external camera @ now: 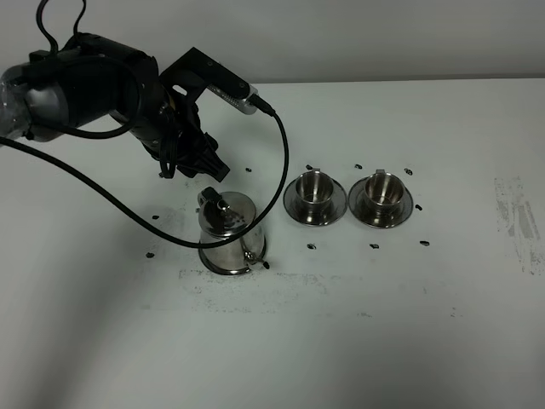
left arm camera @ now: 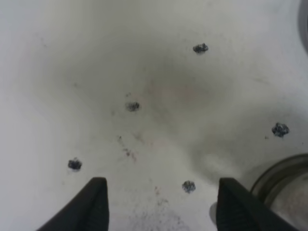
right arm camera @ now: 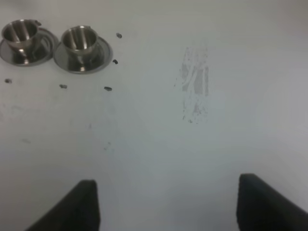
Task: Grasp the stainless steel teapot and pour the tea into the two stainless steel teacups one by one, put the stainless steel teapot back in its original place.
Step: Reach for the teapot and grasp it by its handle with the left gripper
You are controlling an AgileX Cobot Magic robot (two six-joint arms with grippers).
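- Exterior high view: you have the stainless steel teapot point(external camera: 230, 228) standing on its round saucer point(external camera: 213, 262) on the white surface point(external camera: 358, 341), left of centre, lid on
- To its right the two stainless steel teacups, left cup point(external camera: 315, 186) and right cup point(external camera: 381, 187), sit side by side, each on its own saucer, well apart from the pot
- Your left end effector point(external camera: 209, 164) hangs just behind the teapot, above the surface, not touching it; small black marks point(external camera: 312, 246) dot the surface around the pot and cups
- Your right end effector does not appear in this view
- Left wrist view: your left end effector point(left arm camera: 161, 204) is released, its two dark fingers point(left arm camera: 95, 204) spread with only bare surface and black specks between them
- A curved steel rim point(left arm camera: 281, 175) shows just beside one finger; you cannot tell whether it is the pot or its saucer
- Right wrist view: your right end effector point(right arm camera: 168, 207) is released too, fingers point(right arm camera: 82, 207) wide apart over bare surface
- Both teacups point(right arm camera: 79, 38) and point(right arm camera: 19, 31) lie far ahead of it, and a grey smudge point(right arm camera: 195, 84) marks the surface to their right
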